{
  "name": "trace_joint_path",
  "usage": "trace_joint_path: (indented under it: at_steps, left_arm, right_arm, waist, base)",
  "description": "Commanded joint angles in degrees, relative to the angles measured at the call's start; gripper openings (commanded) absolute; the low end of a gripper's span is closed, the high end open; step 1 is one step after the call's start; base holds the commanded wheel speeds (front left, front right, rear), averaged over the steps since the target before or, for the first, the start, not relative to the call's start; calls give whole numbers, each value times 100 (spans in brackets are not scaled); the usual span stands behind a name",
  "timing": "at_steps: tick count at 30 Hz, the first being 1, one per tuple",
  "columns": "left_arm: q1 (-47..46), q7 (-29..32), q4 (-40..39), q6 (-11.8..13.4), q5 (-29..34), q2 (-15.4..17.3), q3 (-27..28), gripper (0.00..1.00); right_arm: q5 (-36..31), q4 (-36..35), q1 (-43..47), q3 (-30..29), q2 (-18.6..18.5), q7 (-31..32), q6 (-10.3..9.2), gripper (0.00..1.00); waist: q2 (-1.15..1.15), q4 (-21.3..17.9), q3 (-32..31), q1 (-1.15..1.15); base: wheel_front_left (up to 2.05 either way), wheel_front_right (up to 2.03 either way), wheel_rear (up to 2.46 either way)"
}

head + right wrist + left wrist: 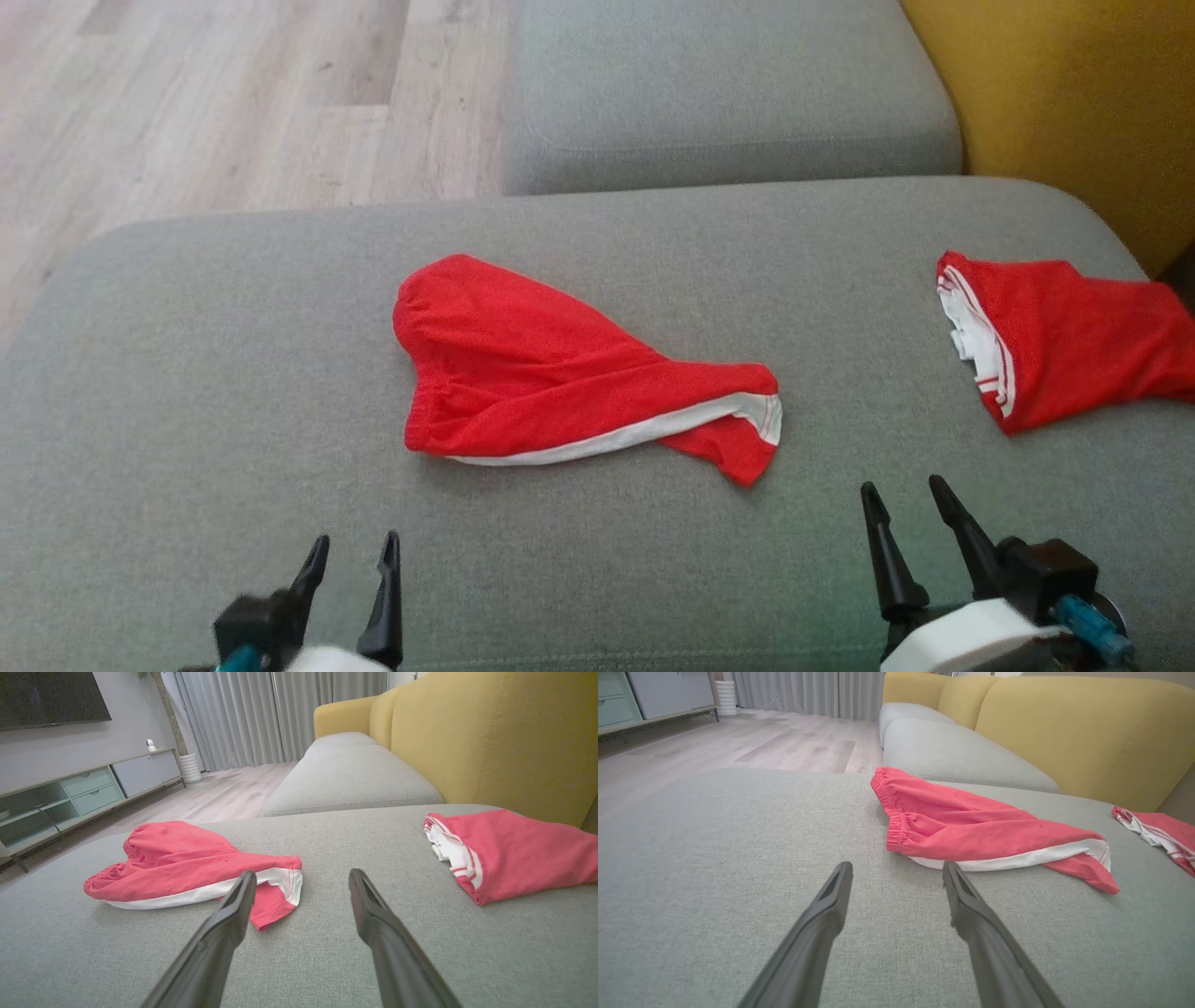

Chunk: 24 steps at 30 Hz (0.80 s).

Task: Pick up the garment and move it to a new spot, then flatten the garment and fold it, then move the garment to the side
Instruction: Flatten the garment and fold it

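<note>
Both pairs of jaws stand apart, empty: left gripper [357,539] and right gripper [902,483] hover over the cushion's [187,392] near edge. Red shorts [551,369] lie crumpled mid-cushion; another garment [1064,336] lies at its right end. The shorts look light, soft and floppy; pinching the elastic waistband [896,828] seems best.

Grey sofa [233,373], yellow backrest [1055,93], wooden floor [233,93]

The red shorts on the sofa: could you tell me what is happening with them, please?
Nothing holds them yet. The red shorts lie crumpled mid-cushion on the grey sofa. The left end effector and right end effector hover open short of them. A second red garment lies apart at the right.
</note>
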Motion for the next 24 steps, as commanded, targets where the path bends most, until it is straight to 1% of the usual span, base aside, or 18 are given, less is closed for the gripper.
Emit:
trace_joint_path:
  at_steps: [1,3,6,11,17,20,24]
  left_arm:
    - [-540,26,-91,-45,-27,74,181,100]
    - [-777,152,94,-158,-28,18,103,100]
    - [-1153,259,453,-340,-110,-149,60,100]
    - [-1700,418,1234,-481,-226,-375,75,100]
    - [-2301,332,1996,-559,-238,-435,205,100]
    - [-2525,276,2289,-598,-251,-442,263,100]
    - [-2738,302,2659,-715,-257,-450,241,100]
  right_arm:
    - [-15,-210,-273,162,-30,-43,37,100]
    - [-35,-238,-314,208,-30,-21,37,100]
    - [-85,-300,-391,281,-30,27,37,100]
    - [-133,-445,-519,420,-30,120,37,100]
    - [-190,-572,-713,417,-30,146,37,100]
    - [-207,-555,-784,404,-30,135,37,100]
    - [-191,-530,-872,447,-30,115,37,100]
  waist:
    - [0,-28,65,0]
    - [0,-75,169,0]
    - [0,-183,361,0]
    - [0,-429,739,0]
    - [0,-611,1224,0]
    - [0,-650,1346,0]
    - [0,-711,1447,0]
  base:
    - [0,0,0]
    - [0,0,0]
    - [0,0,0]
    - [0,0,0]
    - [0,0,0]
    - [0,0,0]
    - [0,0,0]
